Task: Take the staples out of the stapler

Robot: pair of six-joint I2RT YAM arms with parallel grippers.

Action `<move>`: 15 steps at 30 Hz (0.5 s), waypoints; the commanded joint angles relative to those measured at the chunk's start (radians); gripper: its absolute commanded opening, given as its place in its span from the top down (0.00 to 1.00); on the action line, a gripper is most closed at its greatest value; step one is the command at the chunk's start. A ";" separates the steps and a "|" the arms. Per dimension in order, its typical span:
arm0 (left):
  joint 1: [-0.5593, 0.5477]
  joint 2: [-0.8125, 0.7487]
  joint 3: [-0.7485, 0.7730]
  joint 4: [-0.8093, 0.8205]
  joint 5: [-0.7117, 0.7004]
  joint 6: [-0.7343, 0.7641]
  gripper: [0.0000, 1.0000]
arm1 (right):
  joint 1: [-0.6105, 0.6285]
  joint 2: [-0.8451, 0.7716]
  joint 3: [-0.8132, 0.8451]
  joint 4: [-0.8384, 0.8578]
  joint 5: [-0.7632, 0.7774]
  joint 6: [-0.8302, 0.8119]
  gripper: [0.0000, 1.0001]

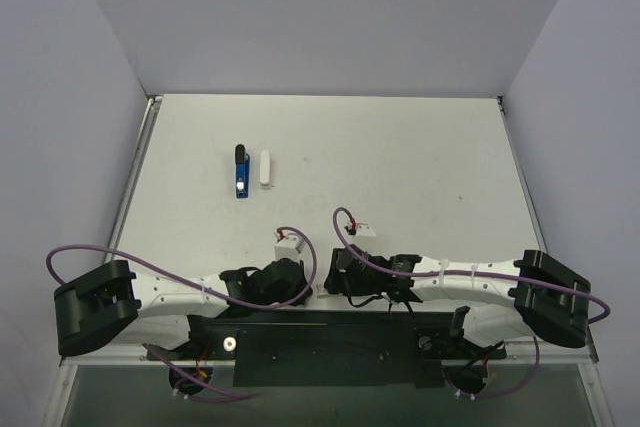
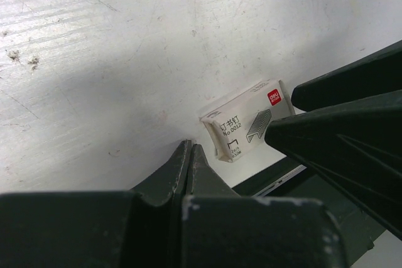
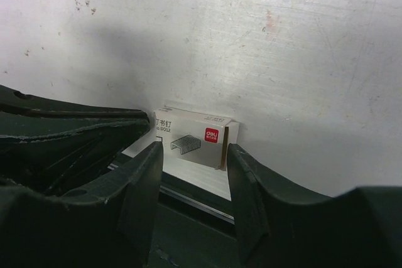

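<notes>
Blue, narrow plastic stapler (image 1: 241, 173) with a black end, lying flat in the upper left of the top view on the scuffed white table (image 1: 400, 167). A small white oblong piece (image 1: 265, 168) lies parallel, just beside it on the right. Low in that view, between both arms and well apart from the stapler, lies a white cardboard staple box (image 2: 242, 128) printed with a red logo and a staple drawing. Black left gripper (image 2: 190, 150): wedge-shaped fingers pressed together, empty. Black right gripper (image 3: 196, 152): jaws parted, box just beyond their tips, ungrasped.
</notes>
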 commanded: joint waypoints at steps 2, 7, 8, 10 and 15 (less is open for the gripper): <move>-0.004 0.020 0.017 -0.009 -0.003 0.003 1.00 | 0.007 0.019 -0.003 0.020 -0.004 0.019 0.59; -0.004 0.020 0.019 -0.011 -0.003 0.004 1.00 | 0.007 0.003 -0.005 0.004 0.012 0.018 0.59; -0.004 0.022 0.019 -0.012 -0.003 0.004 1.00 | 0.007 -0.004 -0.003 -0.007 0.021 0.016 0.59; -0.004 0.022 0.019 -0.011 -0.003 0.004 1.00 | 0.007 -0.014 -0.005 -0.018 0.033 0.015 0.59; -0.004 0.031 0.021 0.000 0.000 0.003 1.00 | 0.007 -0.010 -0.008 -0.010 0.033 0.016 0.59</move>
